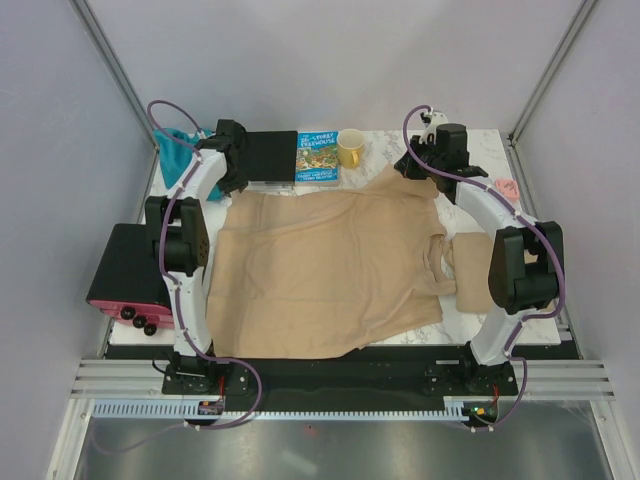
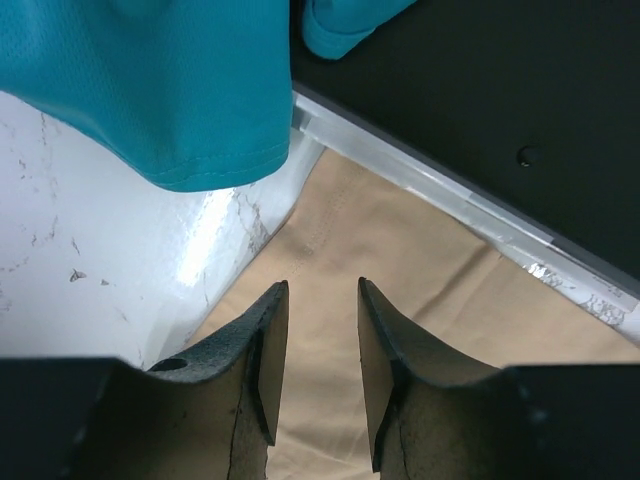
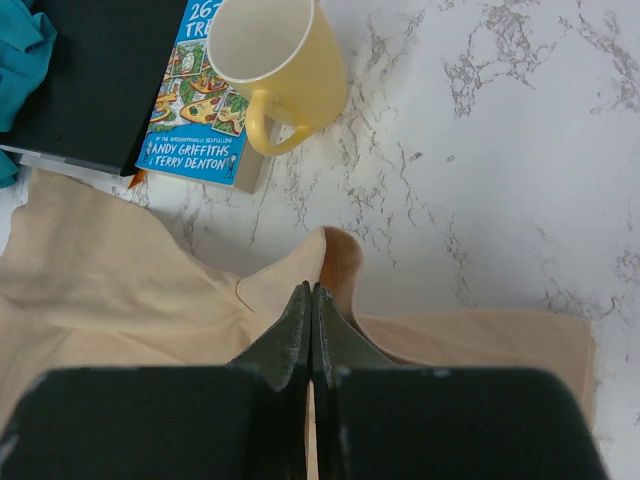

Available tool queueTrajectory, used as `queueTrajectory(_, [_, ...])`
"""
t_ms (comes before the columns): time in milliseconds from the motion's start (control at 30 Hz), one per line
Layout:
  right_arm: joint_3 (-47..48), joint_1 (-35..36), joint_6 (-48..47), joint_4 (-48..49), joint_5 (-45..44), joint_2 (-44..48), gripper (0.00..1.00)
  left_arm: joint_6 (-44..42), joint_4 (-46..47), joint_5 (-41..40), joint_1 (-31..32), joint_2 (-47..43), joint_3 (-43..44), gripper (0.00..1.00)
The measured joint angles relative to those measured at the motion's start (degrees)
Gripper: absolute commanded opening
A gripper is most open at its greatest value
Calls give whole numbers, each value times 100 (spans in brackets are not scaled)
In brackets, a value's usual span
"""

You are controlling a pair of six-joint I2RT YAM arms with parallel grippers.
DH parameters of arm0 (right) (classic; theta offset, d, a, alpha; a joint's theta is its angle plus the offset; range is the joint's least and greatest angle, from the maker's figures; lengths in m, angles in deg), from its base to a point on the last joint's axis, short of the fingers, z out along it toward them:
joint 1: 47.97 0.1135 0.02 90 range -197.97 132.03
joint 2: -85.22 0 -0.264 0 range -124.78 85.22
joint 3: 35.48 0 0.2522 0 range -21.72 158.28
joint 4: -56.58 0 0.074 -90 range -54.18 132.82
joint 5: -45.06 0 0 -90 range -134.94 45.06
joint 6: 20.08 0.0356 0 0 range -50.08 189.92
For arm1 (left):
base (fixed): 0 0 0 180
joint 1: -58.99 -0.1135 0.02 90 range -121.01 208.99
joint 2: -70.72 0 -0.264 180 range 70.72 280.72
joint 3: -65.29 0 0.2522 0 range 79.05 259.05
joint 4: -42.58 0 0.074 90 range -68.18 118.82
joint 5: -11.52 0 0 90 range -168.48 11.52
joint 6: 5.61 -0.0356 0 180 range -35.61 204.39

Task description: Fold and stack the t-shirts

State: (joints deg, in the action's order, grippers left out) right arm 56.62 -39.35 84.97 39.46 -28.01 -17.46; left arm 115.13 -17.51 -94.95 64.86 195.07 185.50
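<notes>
Marble table (image 1: 470, 150), biggest item on it is the spread tan t-shirt (image 1: 330, 270), lying flat across the middle, front hem at the near edge, some wrinkles. Second tan cloth (image 1: 472, 262) sits just beside its right side, partly hidden under the right arm (can't tell if it is folded). Black-and-pink box (image 1: 125, 265) on the table's left edge. Black board (image 1: 272, 155) at the far left, the shirt's far-left corner reaching its edge. Teal garment (image 2: 150, 80) bunched at the far-left corner, hem draped on the marble, part of it on the board. Picture book (image 3: 195, 100) next to the board, yellow mug (image 3: 275, 60) upright just beside it, handle toward the shirt.

Left gripper (image 2: 322, 290): jaws apart, nothing between them, over the shirt's far-left corner; contact with the cloth unclear. Right gripper (image 3: 312, 290): jaws pressed together, pinching the shirt's far-right edge, cloth pulled into a small peak at the tips.
</notes>
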Motion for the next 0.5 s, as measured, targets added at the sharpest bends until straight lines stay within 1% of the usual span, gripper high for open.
queueTrajectory(500, [-2,-44,0,0,33,0,0,-85,-11,-15,0,645,728,41])
